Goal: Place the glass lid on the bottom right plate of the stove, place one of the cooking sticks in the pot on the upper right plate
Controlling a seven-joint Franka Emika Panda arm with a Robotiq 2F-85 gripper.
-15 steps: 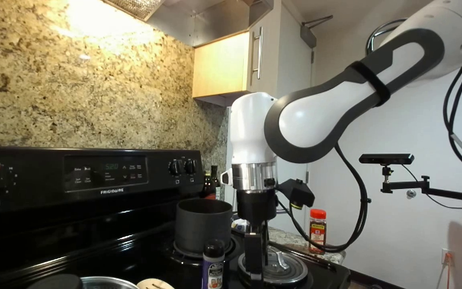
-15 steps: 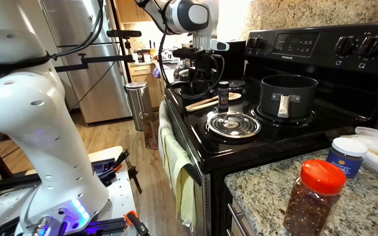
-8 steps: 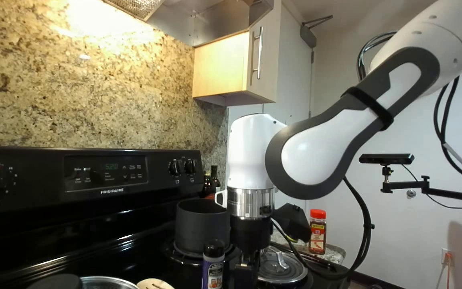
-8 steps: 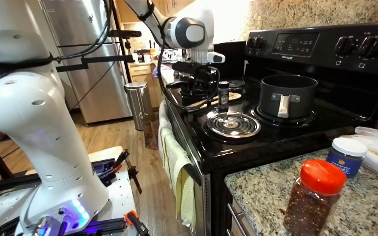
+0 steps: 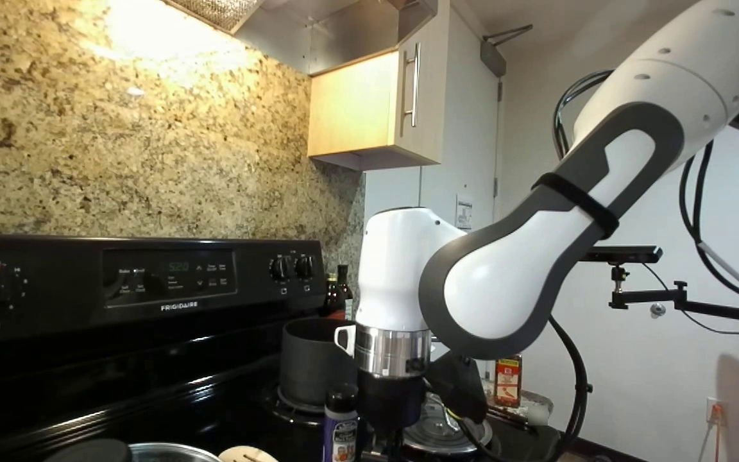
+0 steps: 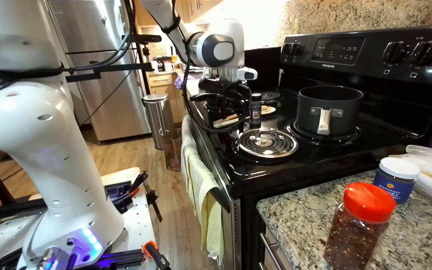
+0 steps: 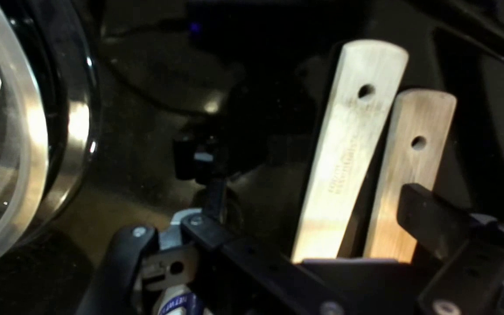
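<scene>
Lowering our gripper (image 7: 313, 200) over the wooden cooking sticks (image 7: 350, 146), left of the glass lid (image 6: 267, 144), we kept its jaws apart.

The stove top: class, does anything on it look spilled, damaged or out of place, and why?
I see no spill or damage. Two things look odd: the glass lid lies over the bottom right plate while the pot stands uncovered, and the seasoning bottle and wooden cooking sticks rest on the stove, where heat might harm them.
</scene>
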